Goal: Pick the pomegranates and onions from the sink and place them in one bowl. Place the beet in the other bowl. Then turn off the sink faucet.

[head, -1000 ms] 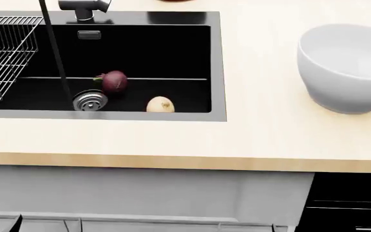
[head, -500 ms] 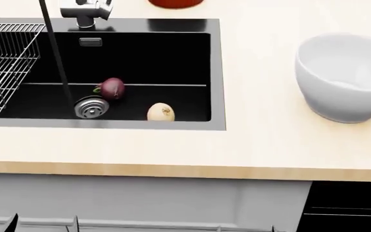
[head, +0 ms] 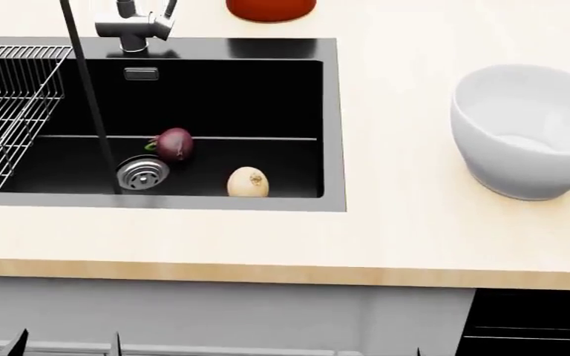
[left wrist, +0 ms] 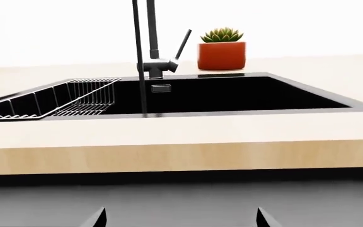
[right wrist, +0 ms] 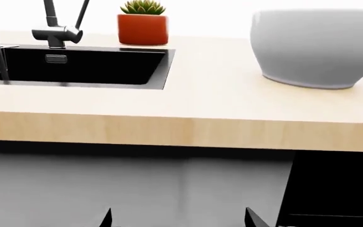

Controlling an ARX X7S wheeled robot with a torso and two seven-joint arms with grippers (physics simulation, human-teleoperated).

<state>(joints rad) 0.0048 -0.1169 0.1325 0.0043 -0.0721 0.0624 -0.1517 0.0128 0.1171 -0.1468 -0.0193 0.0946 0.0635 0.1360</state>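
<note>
Down in the sink lie the beet and onion, near the drain — rack alongside, faucet behind. White bowl stands well apart. Both grippers' fingertips spread open, low.

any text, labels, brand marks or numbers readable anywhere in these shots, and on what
None: no word, number or brand mark shows in any of the three views.
The small steel plate on the back wall of the sink looks blank; too small to tell for sure.
The red plant pot, white bowl, faucet, beet and onion carry no markings.
</note>
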